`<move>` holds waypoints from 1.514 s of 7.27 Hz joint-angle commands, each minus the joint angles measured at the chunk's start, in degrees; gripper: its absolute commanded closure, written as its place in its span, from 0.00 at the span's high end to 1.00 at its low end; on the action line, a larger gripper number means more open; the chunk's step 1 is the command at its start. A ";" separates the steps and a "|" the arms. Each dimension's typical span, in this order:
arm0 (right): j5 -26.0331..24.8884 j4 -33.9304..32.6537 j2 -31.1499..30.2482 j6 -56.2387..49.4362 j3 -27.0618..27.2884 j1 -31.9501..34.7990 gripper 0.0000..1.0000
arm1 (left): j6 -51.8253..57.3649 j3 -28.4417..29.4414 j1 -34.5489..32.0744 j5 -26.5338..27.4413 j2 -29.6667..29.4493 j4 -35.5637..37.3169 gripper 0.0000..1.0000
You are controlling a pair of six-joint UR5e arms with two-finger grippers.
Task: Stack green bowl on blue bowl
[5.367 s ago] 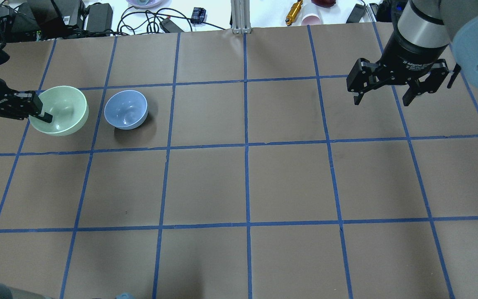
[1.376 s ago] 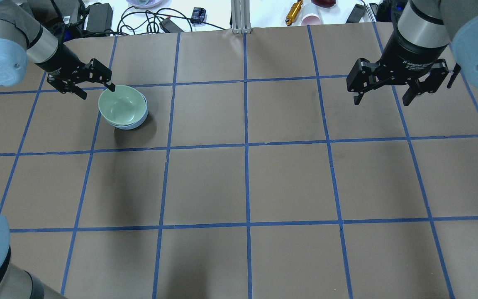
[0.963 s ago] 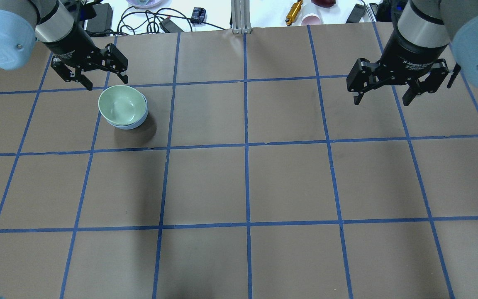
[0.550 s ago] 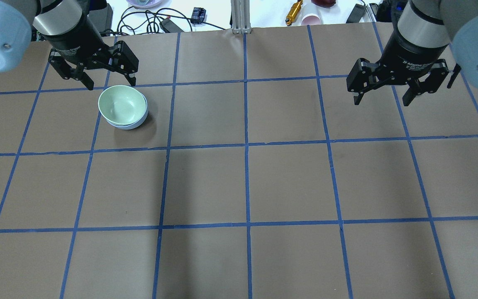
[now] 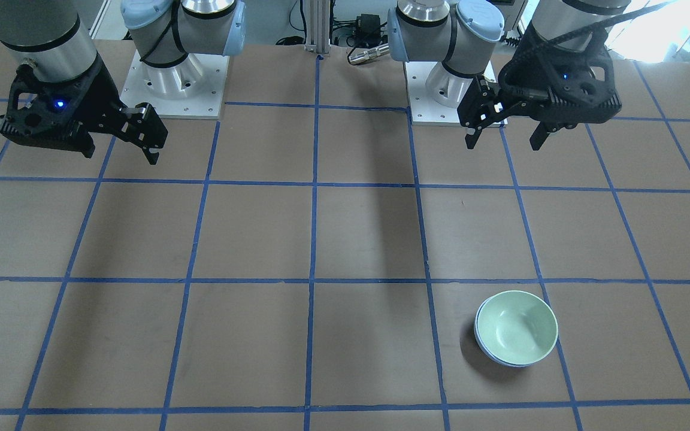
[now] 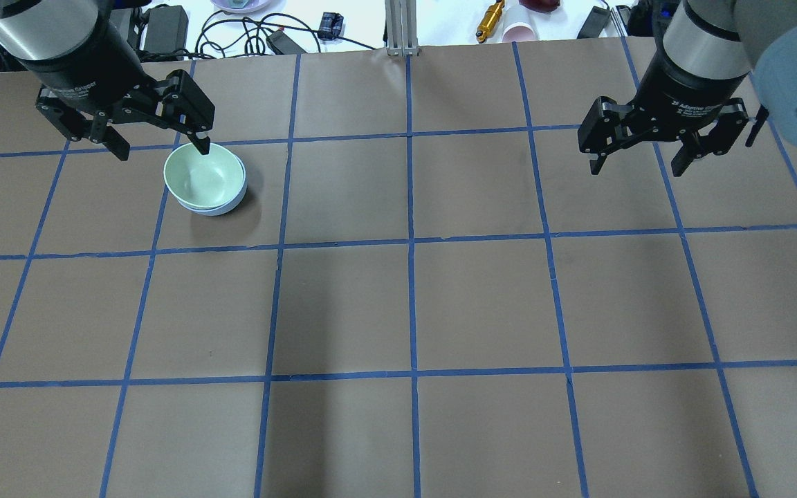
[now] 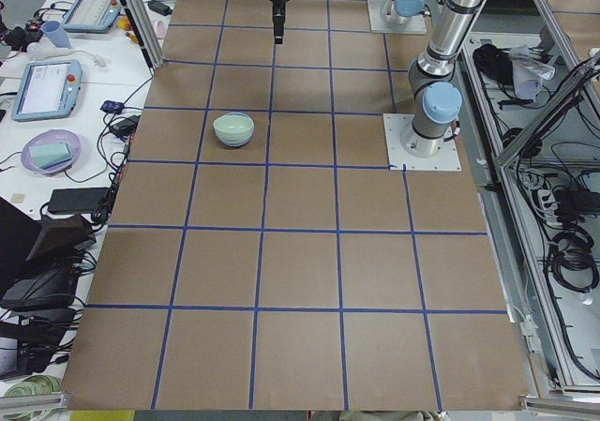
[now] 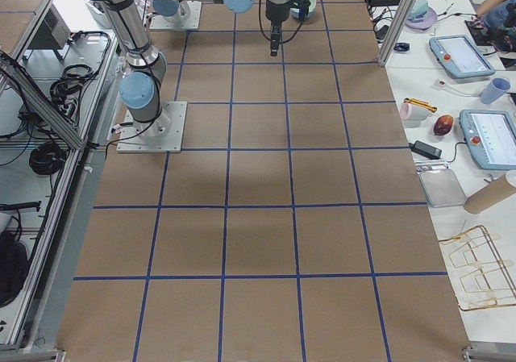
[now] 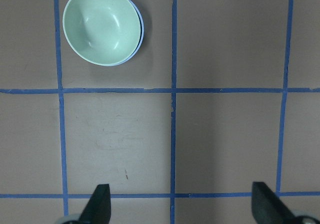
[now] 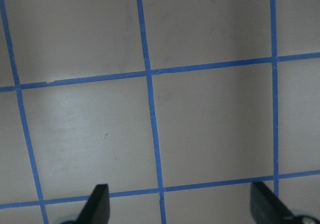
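Over the robot's shoulders: we are seeing the green bowl (image 6: 203, 176) sitting nested in the blue bowl (image 6: 227, 208), which is showing only as a crescent under the green rim. The pair is resting on the bench (image 6: 481, 304) in a far-left square of the tape grid (image 6: 410, 242).
Left hand, same view: the left hand (image 6: 162, 151) is hanging spread wide and gripping nothing, with one fingertip overlapping the green bowl's far rim in this view.
Right hand, same view: the right hand (image 6: 637, 169) is hanging spread and empty over the far right squares, well apart from the bowls.
Across the bench, facing the robot: we are finding the stacked bowls upright on the view's right. The left hand is hovering raised and well back from them, near its base, fingers apart.
From the left end: the two bowls are sitting together in one square. We are not judging the hands here, as they are too small.
From the right end: only a bit of pale green is peeking out at the far end.
Left wrist: both fingers are standing wide apart at the lower edge, over bare bench. The bowls are lying well away at upper left, with blue edging showing along one side.
Right wrist: the fingers are standing spread, and only taped bench is showing below.
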 commanded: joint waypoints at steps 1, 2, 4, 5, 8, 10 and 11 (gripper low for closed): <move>0.00 0.00 0.00 0.00 0.00 0.00 1.00 | 0.00 -0.14 -0.02 0.01 0.77 -0.33 1.00; 0.00 0.00 0.00 0.00 0.00 0.00 1.00 | 0.08 -0.14 -0.02 -0.08 0.77 -0.33 1.00; 0.00 0.00 0.00 0.00 0.00 0.00 1.00 | 0.08 0.04 -0.02 -0.16 -0.01 -0.42 1.00; 0.00 0.00 0.00 0.00 0.00 0.00 1.00 | 0.08 0.47 -0.02 -0.16 -0.63 -0.76 1.00; 0.00 0.00 0.00 0.00 0.00 0.00 1.00 | 0.08 1.53 -0.45 1.06 -0.72 -2.00 1.00; 0.00 0.00 0.00 0.00 0.00 0.00 1.00 | 0.08 1.53 -1.25 1.24 -0.37 -1.91 1.00; 0.00 0.00 0.00 0.00 0.00 0.00 1.00 | 0.08 1.53 -1.25 1.15 -0.37 -1.91 1.00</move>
